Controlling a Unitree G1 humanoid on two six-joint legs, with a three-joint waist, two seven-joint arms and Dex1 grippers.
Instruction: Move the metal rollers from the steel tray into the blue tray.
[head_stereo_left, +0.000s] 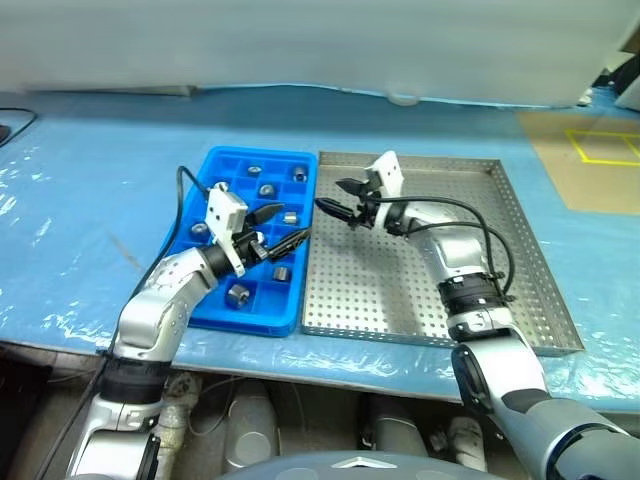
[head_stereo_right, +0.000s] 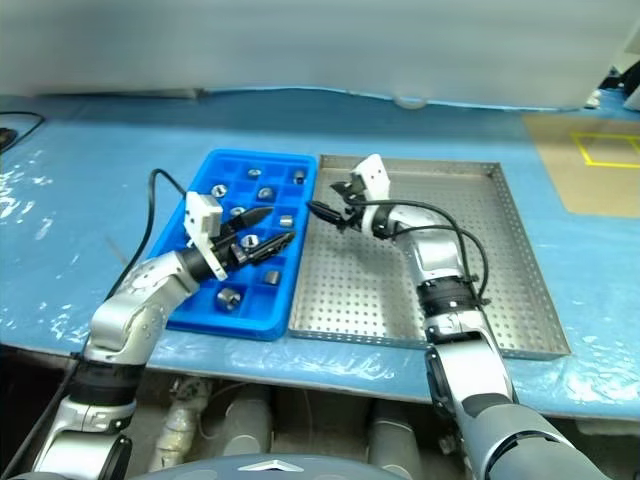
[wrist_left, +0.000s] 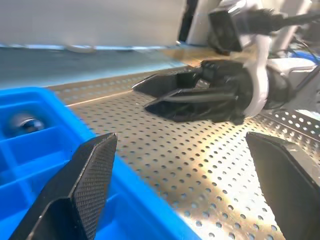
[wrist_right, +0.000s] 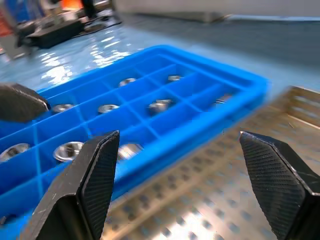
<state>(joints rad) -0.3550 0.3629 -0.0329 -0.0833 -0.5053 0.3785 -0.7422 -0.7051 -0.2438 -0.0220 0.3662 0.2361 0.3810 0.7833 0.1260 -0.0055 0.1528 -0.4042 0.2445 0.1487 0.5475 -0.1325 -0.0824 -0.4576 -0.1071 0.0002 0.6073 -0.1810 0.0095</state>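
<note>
Fingers spread on both my grippers, left (head_stereo_left: 283, 227) and right (head_stereo_left: 333, 196), holding nothing. Metal rollers (head_stereo_left: 239, 295) fill the blue tray (head_stereo_left: 222, 168); at its three o'clock, the steel tray (head_stereo_left: 520, 240) looks emptied, so I judge the job nearly done.

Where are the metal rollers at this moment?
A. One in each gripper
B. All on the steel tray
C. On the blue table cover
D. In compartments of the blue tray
D: the metal rollers sit in compartments of the blue tray; the steel tray shows only bare perforated metal.
</note>
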